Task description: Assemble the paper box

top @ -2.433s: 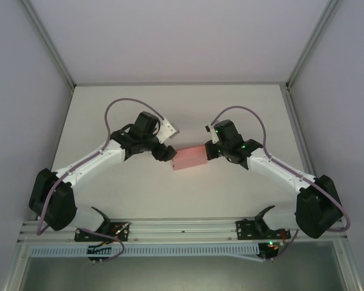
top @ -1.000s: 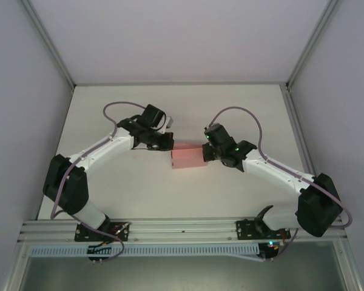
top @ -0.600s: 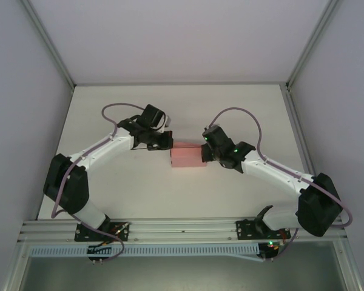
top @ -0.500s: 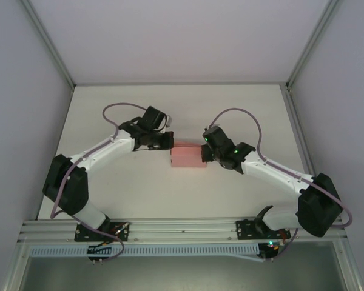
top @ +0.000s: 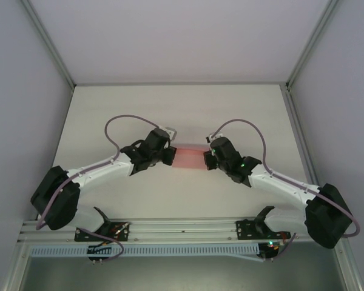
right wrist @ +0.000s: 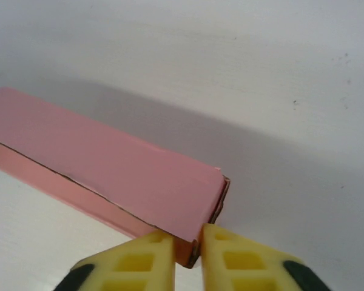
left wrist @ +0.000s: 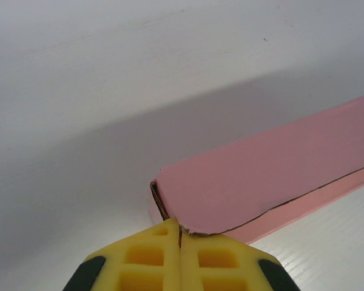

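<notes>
The closed-looking box [top: 190,156] was flanked by the left gripper [left wrist: 180,229], pressed together, and the right gripper [right wrist: 187,235], newly parted slightly around its corner, suggesting release was begun.

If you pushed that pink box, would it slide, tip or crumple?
Probably light and easily dented: the paper box shows thin card edges. Being tall and narrow, it could well tip if pushed high on its broad side.

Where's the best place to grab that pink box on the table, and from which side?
Probably the box across its two long side walls near the middle, coming down from above. It stands upright with a narrow face up, so the narrow width suits a pinch. The short ends show loose card edges that might buckle.
</notes>
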`<state>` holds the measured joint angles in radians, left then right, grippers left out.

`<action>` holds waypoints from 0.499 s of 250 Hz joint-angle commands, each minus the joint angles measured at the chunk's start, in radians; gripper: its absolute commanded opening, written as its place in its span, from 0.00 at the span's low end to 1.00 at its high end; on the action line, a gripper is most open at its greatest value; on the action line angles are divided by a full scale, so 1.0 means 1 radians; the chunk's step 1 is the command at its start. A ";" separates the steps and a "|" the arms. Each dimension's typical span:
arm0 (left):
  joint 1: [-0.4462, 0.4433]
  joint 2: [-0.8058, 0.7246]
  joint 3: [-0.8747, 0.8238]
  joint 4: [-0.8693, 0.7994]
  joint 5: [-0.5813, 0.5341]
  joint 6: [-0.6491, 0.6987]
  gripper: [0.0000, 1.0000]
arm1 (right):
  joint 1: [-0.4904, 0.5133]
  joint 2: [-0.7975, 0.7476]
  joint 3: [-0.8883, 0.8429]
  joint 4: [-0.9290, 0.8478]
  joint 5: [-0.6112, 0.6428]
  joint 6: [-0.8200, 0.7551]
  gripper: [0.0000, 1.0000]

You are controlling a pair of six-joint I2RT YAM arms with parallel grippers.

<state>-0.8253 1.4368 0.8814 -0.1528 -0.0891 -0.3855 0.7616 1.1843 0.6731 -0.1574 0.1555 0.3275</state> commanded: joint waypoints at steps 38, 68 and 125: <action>-0.030 0.036 -0.035 -0.092 0.014 0.006 0.00 | 0.019 -0.098 0.074 -0.013 -0.011 0.157 0.58; -0.035 0.035 -0.030 -0.098 0.004 0.021 0.00 | 0.004 -0.103 0.105 -0.049 0.055 0.219 0.64; -0.038 0.016 -0.016 -0.116 -0.027 0.041 0.00 | -0.118 0.004 0.118 -0.169 -0.007 0.355 0.45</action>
<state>-0.8532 1.4387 0.8818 -0.1497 -0.1047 -0.3729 0.6987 1.1267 0.7902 -0.2211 0.1822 0.5831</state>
